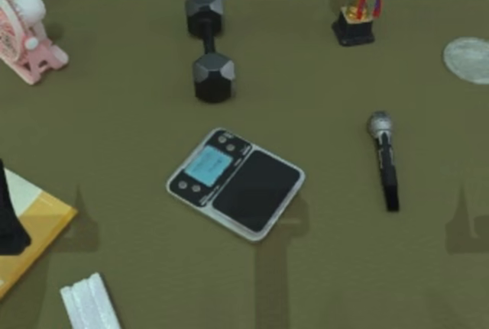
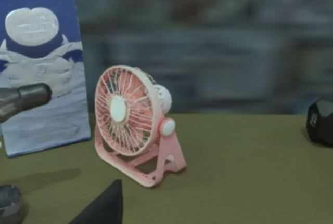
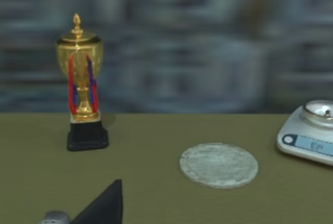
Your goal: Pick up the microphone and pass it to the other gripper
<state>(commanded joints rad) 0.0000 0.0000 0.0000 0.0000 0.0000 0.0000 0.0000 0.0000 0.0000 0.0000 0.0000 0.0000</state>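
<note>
Surface [image 1: 137,191]: olive, cluttered. Scale [image 1: 235,182] at centre; dumbbell [image 1: 208,46] behind it. Microphone [image 1: 384,159] flat on right half, mesh head toward far edge, well apart from clutter, free for pickup, not yet grasped. Both arms parked outside top view; jaws' state: cannot tell.

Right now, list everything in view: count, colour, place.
microphone: one, black with silver head, right of centre.
dumbbell: one, black, far middle.
scale: one, white and black, centre.
trophy: one, gold on black base, far right.
fan: one, pink, far left.
disc: one, silver-grey, right edge.
carton: one, blue and white, behind the fan in the left wrist view.
second scale: one, white, right wrist view only.
left gripper: one dark fingertip shows.
right gripper: likewise.
</note>
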